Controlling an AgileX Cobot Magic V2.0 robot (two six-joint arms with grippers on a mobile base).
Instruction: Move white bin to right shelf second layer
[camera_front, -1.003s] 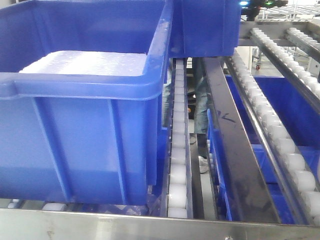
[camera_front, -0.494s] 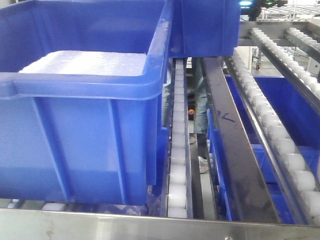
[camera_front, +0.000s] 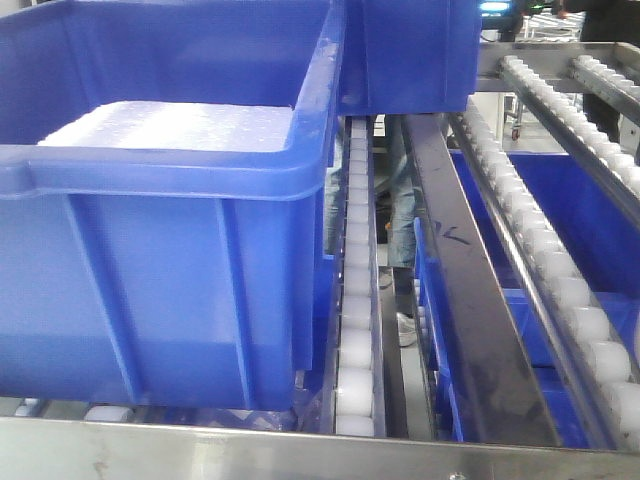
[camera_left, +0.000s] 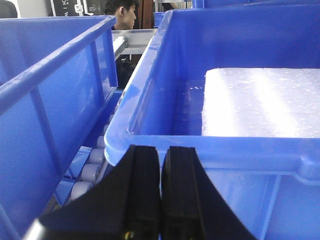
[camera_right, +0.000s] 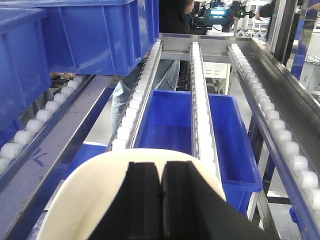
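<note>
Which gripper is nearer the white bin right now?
Right. The right gripper sits directly over the white bin, fingers together at its rim. The left gripper faces a blue crate holding a white foam slab; no bin shows in its view.

Counts from my side: on the roller level ahead there are at least three, the big blue crate (camera_front: 150, 250), a second blue crate (camera_front: 410, 60) behind it and another to its left. Lower blue crate (camera_right: 170, 125) under the rails: one clearly seen. White bin (camera_right: 90, 185): one. Roller rows (camera_right: 200, 100) in my right wrist view: four. My left gripper (camera_left: 161, 200) and right gripper (camera_right: 161, 200) — two, two fingers each. People: one head (camera_left: 122, 12), one pair of legs (camera_front: 400, 220).
</note>
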